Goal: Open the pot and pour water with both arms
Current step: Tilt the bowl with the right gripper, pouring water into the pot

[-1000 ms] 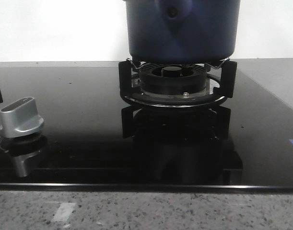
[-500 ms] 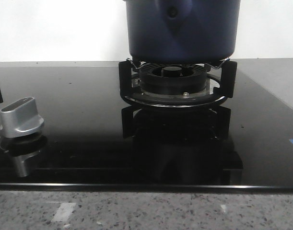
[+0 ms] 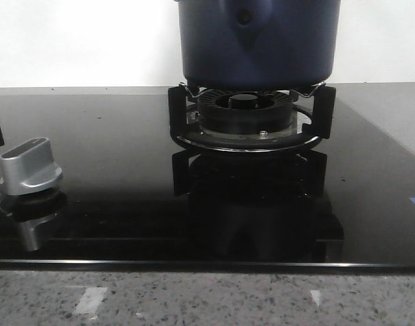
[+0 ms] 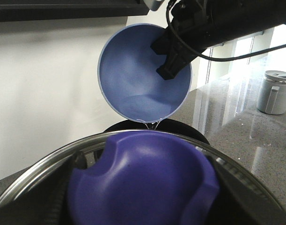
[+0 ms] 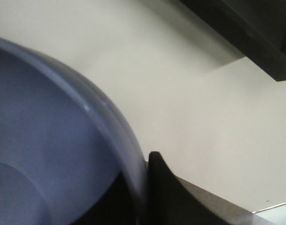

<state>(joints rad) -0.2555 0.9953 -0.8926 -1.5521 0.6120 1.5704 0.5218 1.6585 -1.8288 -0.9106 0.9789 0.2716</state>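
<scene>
right gripper, clamped on tilted bowl, trickles water into pot; front view unchanged; left jaws' state unclear, lid lifted.

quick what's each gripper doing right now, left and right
Left: its fingers are hidden behind the purple lid; state cannot be told.
Right gripper: shut on the rim of the light-blue bowl, tipped above the pot.

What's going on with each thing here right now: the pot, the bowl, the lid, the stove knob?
pot: upright on the burner stand.
light blue bowl: tipped steeply, last water dripping from its rim.
lid: off, held close under the left wrist camera.
right gripper: shut on the bowl's rim.
stove knob: untouched.
</scene>
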